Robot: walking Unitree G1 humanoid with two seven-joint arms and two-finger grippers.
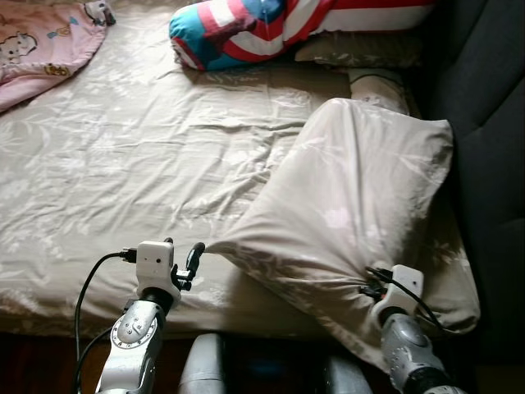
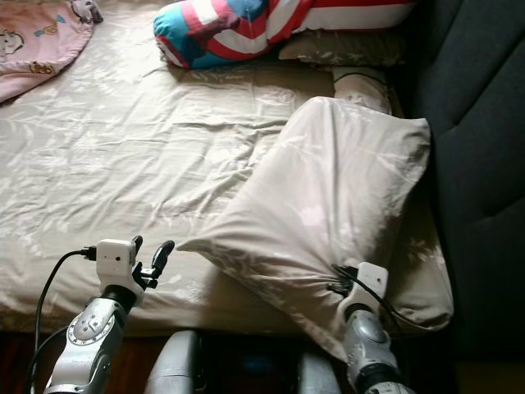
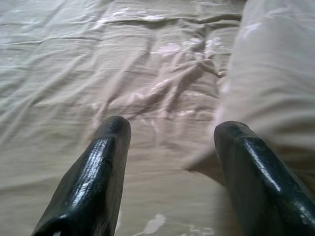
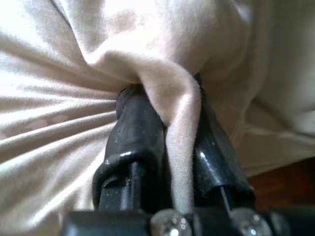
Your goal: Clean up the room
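Observation:
A large beige pillow [image 1: 361, 197] with a faint leaf print lies tilted on the right side of the bed, its far end leaning against the dark headboard. My right gripper [image 4: 167, 113] is shut on a fold of the pillow's [image 4: 147, 44] near edge, the cloth pinched between both black fingers. My left gripper [image 1: 182, 256] is open just above the sheet [image 1: 123, 164], right beside the pillow's pointed left corner [image 3: 275, 88]. Nothing is between its fingertips [image 3: 114, 129].
A striped red, white and blue bolster [image 1: 246, 29] lies at the far end of the bed. A pink printed blanket [image 1: 41, 45] covers the far left corner. The dark upholstered headboard [image 1: 488, 123] runs along the right. The bed's near edge [image 1: 66, 316] drops to a dark floor.

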